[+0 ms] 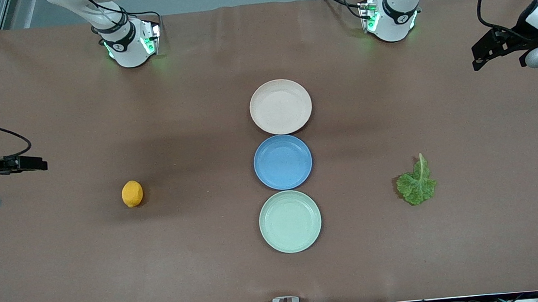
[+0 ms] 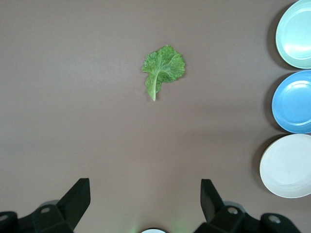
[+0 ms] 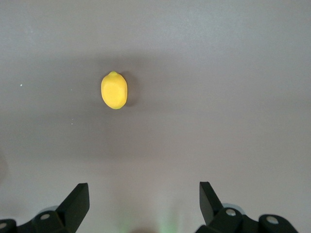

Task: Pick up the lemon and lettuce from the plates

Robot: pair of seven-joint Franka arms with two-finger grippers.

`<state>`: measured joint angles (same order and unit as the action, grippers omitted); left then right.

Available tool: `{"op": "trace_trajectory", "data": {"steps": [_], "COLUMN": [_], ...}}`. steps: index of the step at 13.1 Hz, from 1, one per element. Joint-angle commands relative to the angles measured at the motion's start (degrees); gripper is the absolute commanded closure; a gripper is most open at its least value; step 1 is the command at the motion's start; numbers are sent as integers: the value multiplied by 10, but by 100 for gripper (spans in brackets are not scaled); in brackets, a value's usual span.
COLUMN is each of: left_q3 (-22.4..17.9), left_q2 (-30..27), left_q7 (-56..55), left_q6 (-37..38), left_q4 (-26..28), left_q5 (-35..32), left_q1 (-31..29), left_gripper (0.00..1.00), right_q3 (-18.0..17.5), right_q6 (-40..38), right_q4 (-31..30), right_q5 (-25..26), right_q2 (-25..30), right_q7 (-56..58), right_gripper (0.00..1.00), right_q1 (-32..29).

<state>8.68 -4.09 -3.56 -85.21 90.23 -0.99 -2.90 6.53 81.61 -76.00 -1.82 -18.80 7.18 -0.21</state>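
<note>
Both hands open; one lemon, one lettuce, three plates.

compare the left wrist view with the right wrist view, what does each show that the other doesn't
Only the left wrist view shows the lettuce lying on the bare table, with the pale green plate, the blue plate and the beige-pink plate in a row at one edge, all three empty. Only the right wrist view shows the lemon, alone on the table. Both share the brown tabletop and an open gripper: the left gripper in its own view, the right gripper in its own, neither holding anything.
</note>
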Motion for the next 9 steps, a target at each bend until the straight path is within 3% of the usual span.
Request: {"op": "trace_trajectory", "data": {"steps": [1,6,9], "left_q3": [3,5,3], "left_q2": [-12,-14,-13], "left_q7": [7,0,1], "left_q6": [0,0,1], "left_q4": [5,6,4], "left_q5": [12,21,37], "left_q1": [-4,-4,-6], "left_gripper": [0,0,0], "right_q3": [-8,-9,-10], "right_q6": [14,78,87], "right_q4": [-67,-200,-232], "right_q5": [8,23,23], "right_q2": [71,186,229], "right_q7": [-1,-1,-1], "right_gripper": [0,0,0], "right_q1": [-6,-3,-4]}}
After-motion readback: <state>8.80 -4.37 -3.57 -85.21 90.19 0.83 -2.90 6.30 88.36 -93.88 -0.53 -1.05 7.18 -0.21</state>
